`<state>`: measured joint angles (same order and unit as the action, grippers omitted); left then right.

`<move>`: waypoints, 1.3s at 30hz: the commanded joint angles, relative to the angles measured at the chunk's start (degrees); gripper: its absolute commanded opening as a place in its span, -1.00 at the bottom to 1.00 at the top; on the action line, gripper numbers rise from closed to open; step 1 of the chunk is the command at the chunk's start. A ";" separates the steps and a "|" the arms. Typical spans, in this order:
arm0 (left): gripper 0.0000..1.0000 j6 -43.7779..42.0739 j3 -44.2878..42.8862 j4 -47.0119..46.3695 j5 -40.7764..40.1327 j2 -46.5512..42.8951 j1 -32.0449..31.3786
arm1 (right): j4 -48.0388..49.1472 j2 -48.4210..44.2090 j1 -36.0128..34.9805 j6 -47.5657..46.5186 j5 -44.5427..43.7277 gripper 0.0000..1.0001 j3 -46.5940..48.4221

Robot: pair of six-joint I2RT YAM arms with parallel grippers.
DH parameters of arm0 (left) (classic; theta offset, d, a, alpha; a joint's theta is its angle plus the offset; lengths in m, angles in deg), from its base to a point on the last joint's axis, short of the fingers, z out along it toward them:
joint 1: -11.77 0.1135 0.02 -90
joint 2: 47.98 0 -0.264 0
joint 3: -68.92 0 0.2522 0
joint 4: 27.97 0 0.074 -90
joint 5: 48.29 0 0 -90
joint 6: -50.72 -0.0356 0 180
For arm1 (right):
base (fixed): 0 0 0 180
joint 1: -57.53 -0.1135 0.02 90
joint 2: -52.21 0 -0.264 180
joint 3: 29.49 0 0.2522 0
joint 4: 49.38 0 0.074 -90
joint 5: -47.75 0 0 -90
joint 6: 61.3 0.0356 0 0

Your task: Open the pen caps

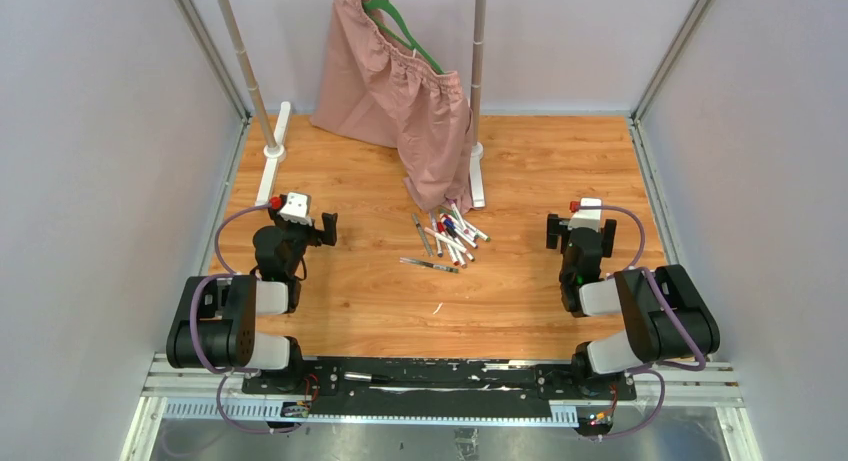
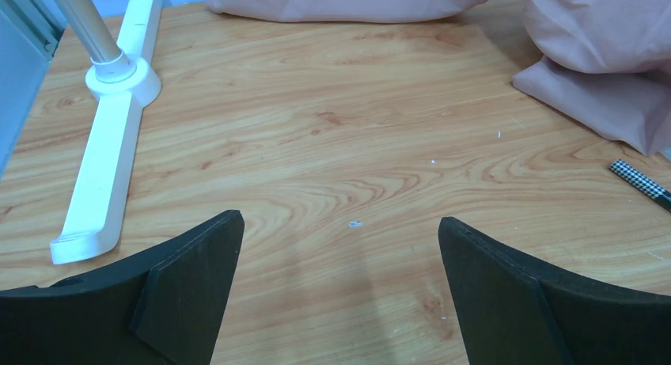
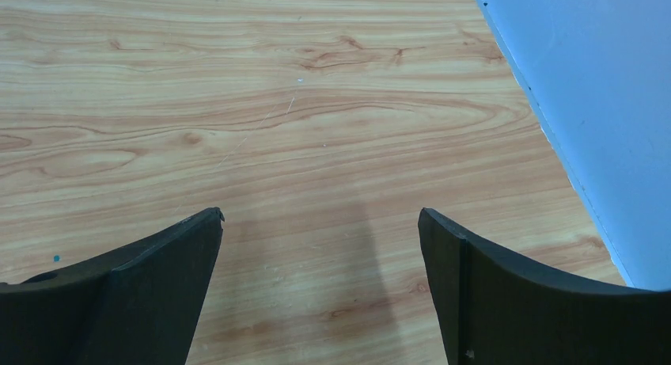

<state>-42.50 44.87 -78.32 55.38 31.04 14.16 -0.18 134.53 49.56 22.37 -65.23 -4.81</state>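
Observation:
A heap of white pens (image 1: 455, 231) lies mid-table just in front of the hanging cloth. The pen caps (image 1: 447, 225) show as tiny red, blue and dark tips still on the barrels. Two darker pens lie apart from the heap, one (image 1: 422, 234) at its left and one (image 1: 430, 265) in front. My left gripper (image 1: 326, 228) stands open well left of the pens, and in the left wrist view (image 2: 339, 219) only bare wood lies between its fingers. My right gripper (image 1: 553, 229) stands open to the right of the heap, empty in its own view too (image 3: 320, 213).
Pink shorts (image 1: 400, 91) on a green hanger (image 1: 405, 31) hang from a rack with white feet (image 1: 272, 151), and its hem reaches the table (image 2: 601, 72). A checkered pen end (image 2: 641, 183) shows at the right edge. A white scrap (image 1: 437, 308) lies on the wood. Walls (image 3: 601, 104) enclose the table.

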 commanded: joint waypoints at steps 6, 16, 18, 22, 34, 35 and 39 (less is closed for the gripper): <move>1.00 -0.75 -0.01 -0.45 -0.20 0.32 -0.38 | -1.57 -1.81 1.64 0.88 0.43 1.00 1.61; 1.00 2.21 -6.64 17.29 0.37 -8.68 3.07 | -59.60 -17.21 3.32 31.51 -10.60 1.00 24.88; 1.00 0.29 -13.60 34.51 0.33 -11.65 3.27 | -64.93 -18.35 6.84 34.55 -1.98 1.00 26.89; 1.00 -0.81 -21.98 49.59 3.71 -15.40 5.02 | -63.72 -19.76 5.97 29.37 12.45 0.99 27.52; 1.00 -5.20 -41.82 86.88 12.62 -10.35 7.05 | -59.45 -1.79 -17.85 15.36 19.94 0.27 36.04; 1.00 -5.81 -42.10 88.21 12.46 -10.46 7.09 | -58.60 0.32 -18.80 14.96 20.82 0.22 37.18; 1.00 -7.49 -42.23 91.84 11.97 -12.00 7.10 | -54.90 8.15 -20.59 14.25 26.94 0.13 42.01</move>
<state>-47.09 4.02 4.14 66.16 20.44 20.85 -58.71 137.16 30.76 39.38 -44.64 32.45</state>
